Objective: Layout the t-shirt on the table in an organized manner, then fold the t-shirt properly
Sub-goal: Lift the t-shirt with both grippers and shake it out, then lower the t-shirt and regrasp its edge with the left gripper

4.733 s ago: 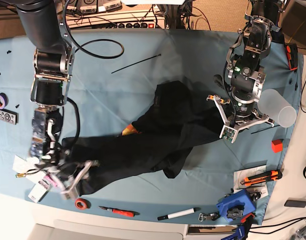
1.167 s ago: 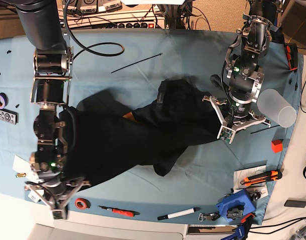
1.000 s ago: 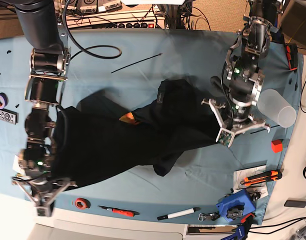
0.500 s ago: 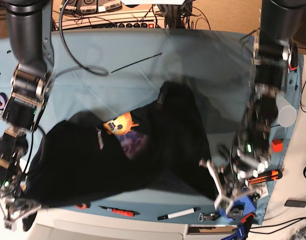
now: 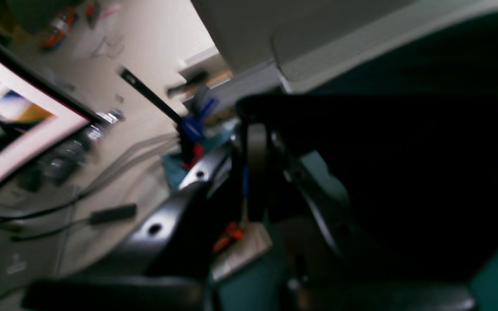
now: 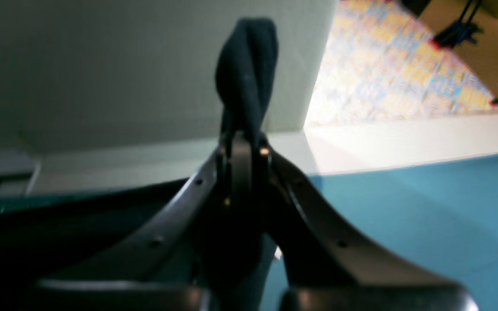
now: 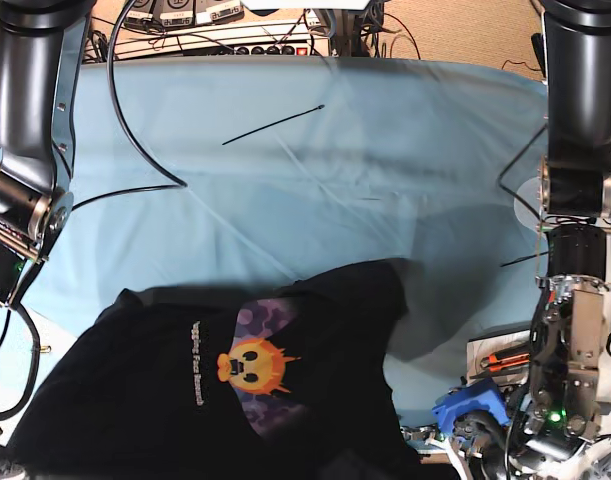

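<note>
since half a second ago both arms are pulling back toward the near edge, and the t-shirt (image 7: 215,400) is rising with them, now hanging print-out above the near part of the table (image 7: 315,180). its soft black fabric is showing an orange sunburst over a purple patch, with small pale lettering beside it. the light blue cloth behind is lying in shallow creases. the right gripper (image 6: 242,142) is pinching a rolled fold of dark fabric, jaws fully closed on it. the left gripper (image 5: 253,172) is also clamping black fabric, though its view is blurred.
</note>
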`<state>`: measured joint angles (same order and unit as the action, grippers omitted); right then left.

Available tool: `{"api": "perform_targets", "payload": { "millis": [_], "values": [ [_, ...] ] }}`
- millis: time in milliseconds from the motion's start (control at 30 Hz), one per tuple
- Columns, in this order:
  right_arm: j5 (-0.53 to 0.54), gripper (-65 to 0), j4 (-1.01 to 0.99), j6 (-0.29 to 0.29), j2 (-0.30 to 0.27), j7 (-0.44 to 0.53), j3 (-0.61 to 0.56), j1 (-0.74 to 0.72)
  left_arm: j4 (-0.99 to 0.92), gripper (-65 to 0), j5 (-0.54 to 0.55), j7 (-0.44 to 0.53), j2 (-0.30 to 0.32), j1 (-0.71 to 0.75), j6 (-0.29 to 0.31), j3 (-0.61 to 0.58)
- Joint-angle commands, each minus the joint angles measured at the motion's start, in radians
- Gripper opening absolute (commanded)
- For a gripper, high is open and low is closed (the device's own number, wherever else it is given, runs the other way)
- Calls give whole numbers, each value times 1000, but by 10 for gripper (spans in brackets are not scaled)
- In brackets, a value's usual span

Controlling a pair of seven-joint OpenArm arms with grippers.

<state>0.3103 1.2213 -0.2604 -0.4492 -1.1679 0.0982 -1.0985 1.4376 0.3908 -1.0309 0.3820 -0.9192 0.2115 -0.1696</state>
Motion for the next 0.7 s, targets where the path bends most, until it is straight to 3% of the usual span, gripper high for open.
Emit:
{"api": "perform_targets", "payload": {
  "millis": [0,200,300,467,667],
  "values": [
    [29,-650,16,-11,-11,-3,2,-33,13,-650,26,-2,9,-25,16,8],
    [106,-650,17,-42,-11,-54,2,85,74,-650,140,-78,26,105,77,10],
    [142,-650,17,-43,-11,-68,2,171,154,-650,161,-89,33,222,78,10],
    [206,-650,40,-78,-10,-98,2,312,334,-650,151,-90,34,474,86,10],
    [205,-650,141,-80,-10,-98,2,467,508,-650,82,-68,33,745,86,10]
  ]
}}
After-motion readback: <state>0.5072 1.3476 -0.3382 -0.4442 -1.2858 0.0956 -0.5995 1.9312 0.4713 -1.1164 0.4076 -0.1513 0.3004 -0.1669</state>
